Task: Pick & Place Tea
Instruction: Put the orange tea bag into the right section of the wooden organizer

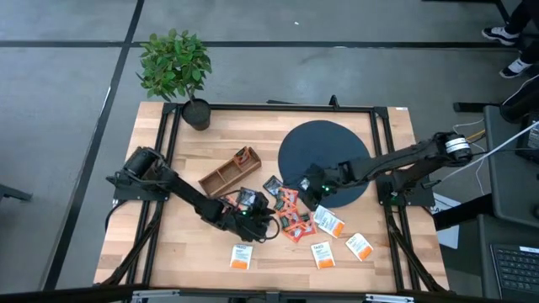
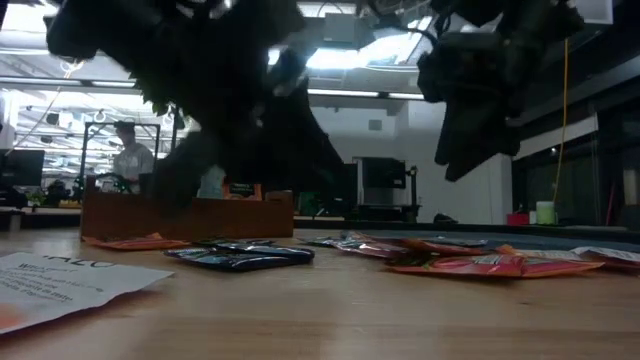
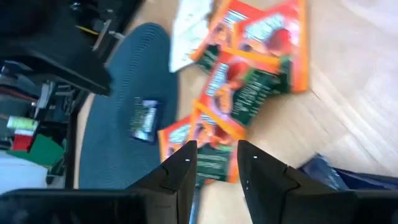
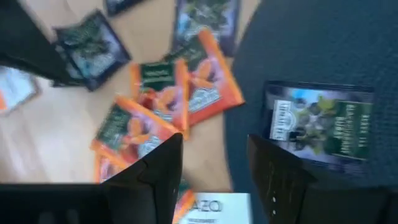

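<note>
Tea sachets lie loose on the wooden table: a cluster of red-orange ones (image 1: 290,217), dark ones (image 1: 272,185), and white ones with an orange band (image 1: 360,246). One dark blue sachet (image 4: 320,127) lies flat on the dark round disc (image 1: 324,156), near its edge. My left gripper (image 3: 214,171) is open, low at the left side of the red-orange cluster, and a red-orange sachet (image 3: 214,146) shows just ahead of its fingers. My right gripper (image 4: 214,168) hangs open above the disc's edge, beside the dark blue sachet, with nothing between its fingers.
A brown wooden divided box (image 1: 229,172) stands left of the sachets. A potted plant (image 1: 177,67) stands at the far left corner. A black frame (image 1: 383,151) runs around the table. Bare wood (image 1: 185,244) lies at the near left.
</note>
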Robot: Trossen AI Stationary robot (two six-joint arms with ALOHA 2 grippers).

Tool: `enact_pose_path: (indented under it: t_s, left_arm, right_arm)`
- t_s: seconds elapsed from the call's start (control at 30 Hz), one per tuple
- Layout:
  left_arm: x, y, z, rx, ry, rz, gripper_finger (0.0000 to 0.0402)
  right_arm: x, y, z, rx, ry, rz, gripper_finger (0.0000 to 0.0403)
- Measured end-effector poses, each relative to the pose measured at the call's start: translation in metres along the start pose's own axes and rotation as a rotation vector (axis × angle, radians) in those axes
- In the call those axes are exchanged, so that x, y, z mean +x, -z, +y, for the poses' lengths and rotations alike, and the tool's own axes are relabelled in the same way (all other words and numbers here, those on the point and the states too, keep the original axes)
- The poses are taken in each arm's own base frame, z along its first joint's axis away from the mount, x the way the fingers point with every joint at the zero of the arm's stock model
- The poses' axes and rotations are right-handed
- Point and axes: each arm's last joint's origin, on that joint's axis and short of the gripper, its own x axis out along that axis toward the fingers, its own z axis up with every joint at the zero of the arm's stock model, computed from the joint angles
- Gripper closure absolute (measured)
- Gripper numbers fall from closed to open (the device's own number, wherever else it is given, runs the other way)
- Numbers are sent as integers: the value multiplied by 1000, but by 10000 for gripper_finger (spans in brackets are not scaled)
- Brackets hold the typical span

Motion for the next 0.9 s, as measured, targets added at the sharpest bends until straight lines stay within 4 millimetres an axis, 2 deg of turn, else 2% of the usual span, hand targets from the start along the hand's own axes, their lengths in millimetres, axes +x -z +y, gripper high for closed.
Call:
enact_pose_path:
  t_s: [0.17,0.37,0.77,0.9]
  left_arm:
    - [20,-6,-19,68,-20,43,281]
    - [38,-29,-25,73,-136,82,284]
    - [32,-30,-31,192,12,92,286]
    - [34,-33,-28,180,36,85,286]
  right_arm:
    - [7,9,5,-6,21,31,221]
    - [20,20,8,-6,60,85,221]
    - [24,28,11,12,73,113,221]
    - [24,27,11,17,71,110,221]
